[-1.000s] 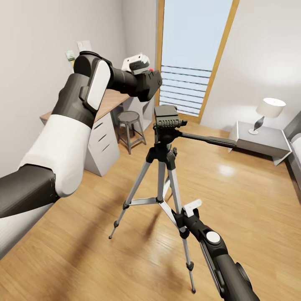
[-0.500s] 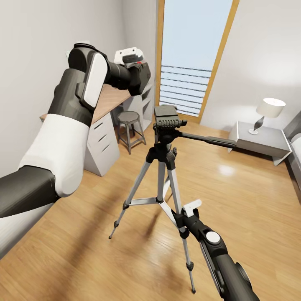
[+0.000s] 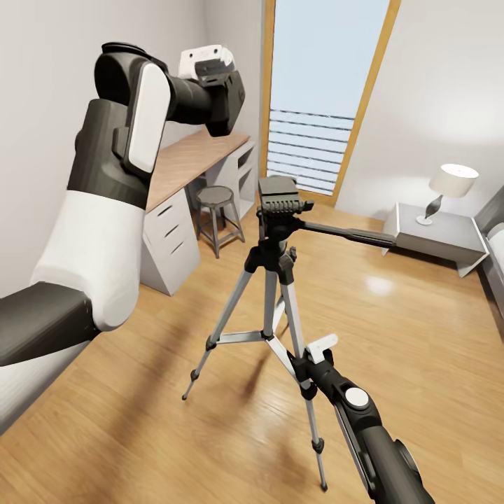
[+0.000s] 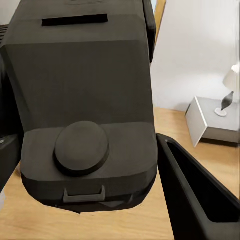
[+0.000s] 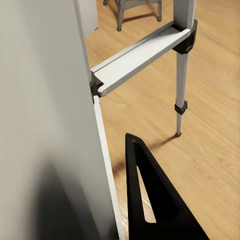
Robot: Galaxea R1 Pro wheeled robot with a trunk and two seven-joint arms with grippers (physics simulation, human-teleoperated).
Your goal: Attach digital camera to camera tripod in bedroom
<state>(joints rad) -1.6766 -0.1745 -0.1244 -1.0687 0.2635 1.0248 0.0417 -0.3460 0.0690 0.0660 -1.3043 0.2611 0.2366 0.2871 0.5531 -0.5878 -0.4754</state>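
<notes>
bracing low on the camera tripod, the right gripper is sitting against its nearest silver leg; in the right wrist view that leg is pressing close beside one dark finger, so the fingers seem to be closing around the leg, though a firm clamp cannot be told. further up the tripod, the black head with its flat plate is standing bare, the pan handle reaching away from the head toward the nightstand. above and to the desk side of that plate, the left gripper is holding the digital camera pinched between its fingers, well apart from the plate. beyond the tripod, the stool, desk and tall window are standing at the far wall. the risk is judged to be a skewed descent: the camera body could be catching the plate's edge or the handle, tipping the light tripod if the right gripper's hold is loose, or slipping out of the left fingers.
</notes>
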